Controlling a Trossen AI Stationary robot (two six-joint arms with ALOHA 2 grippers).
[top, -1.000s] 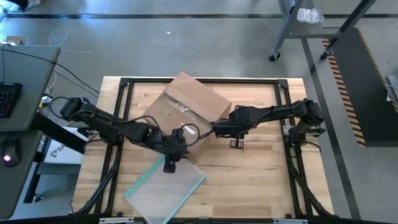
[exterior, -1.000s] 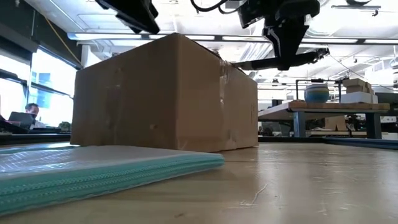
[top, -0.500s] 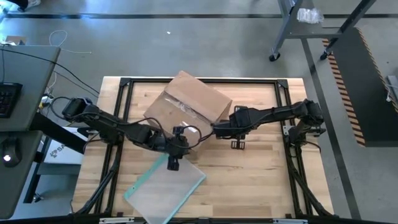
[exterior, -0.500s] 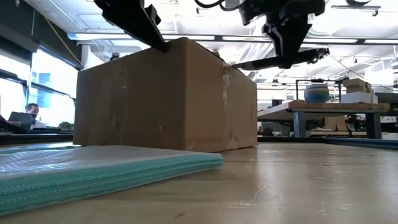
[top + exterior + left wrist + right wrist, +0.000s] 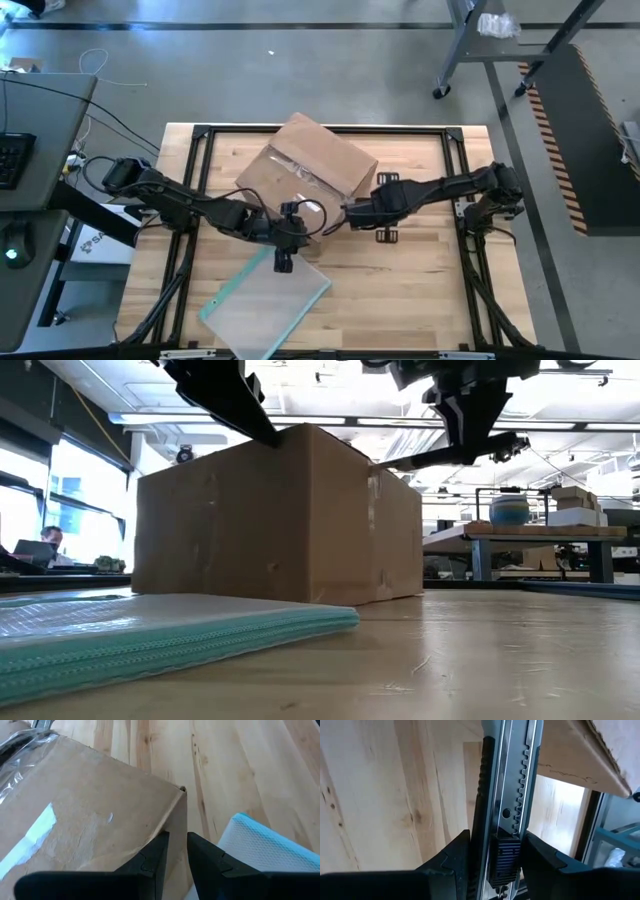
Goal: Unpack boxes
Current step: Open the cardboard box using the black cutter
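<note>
The right gripper is clamped on a utility knife, whose long axis runs forward toward the cardboard box. The left gripper is nearly closed, its fingers at the box's near top corner. The box lies diagonally at table centre. Bare table lies open beside the right gripper; a clear pouch lies just beside the left.

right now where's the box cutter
The box cutter is clamped in the right gripper, at the cardboard box's right-hand edge in the high view.
</note>
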